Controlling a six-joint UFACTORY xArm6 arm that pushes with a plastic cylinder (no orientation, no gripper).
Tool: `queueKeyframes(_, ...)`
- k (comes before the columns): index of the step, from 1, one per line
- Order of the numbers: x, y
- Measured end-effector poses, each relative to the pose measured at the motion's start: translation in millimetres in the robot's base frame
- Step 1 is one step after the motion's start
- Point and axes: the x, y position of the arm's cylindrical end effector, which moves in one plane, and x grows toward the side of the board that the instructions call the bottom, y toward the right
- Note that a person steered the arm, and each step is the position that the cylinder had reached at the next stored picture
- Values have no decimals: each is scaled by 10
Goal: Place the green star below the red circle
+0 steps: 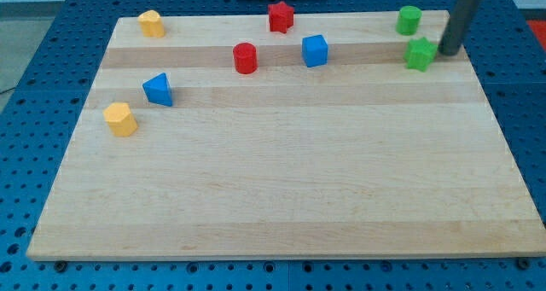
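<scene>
- The green star (pixel 419 54) is seen just left of my tip (pixel 447 52), nearly touching.
- The red circle (pixel 245 58) lies far leftward.
- Nothing is held; the tip is a bare rod.

rod (pixel 459 18): dark grey, straight, smooth, cylindrical | tip (pixel 449 52): plain blunt end, same dark colour | markings, cables: none seen

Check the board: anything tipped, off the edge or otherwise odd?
Nothing stands out. All eight blocks sit flat on the wooden board, none over an edge. My tip is just to the right of the green star, far from the red circle.
</scene>
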Motion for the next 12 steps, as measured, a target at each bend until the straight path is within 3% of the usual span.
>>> queueKeyframes(2,370,-1114)
queueKeyframes(3,300,-994)
queueKeyframes(4,274,-475)
queueKeyframes(5,516,-626)
queueKeyframes(8,865,-2811)
queueKeyframes(10,799,-1861)
queueKeyframes(11,622,-2058)
queueKeyframes(12,598,-2644)
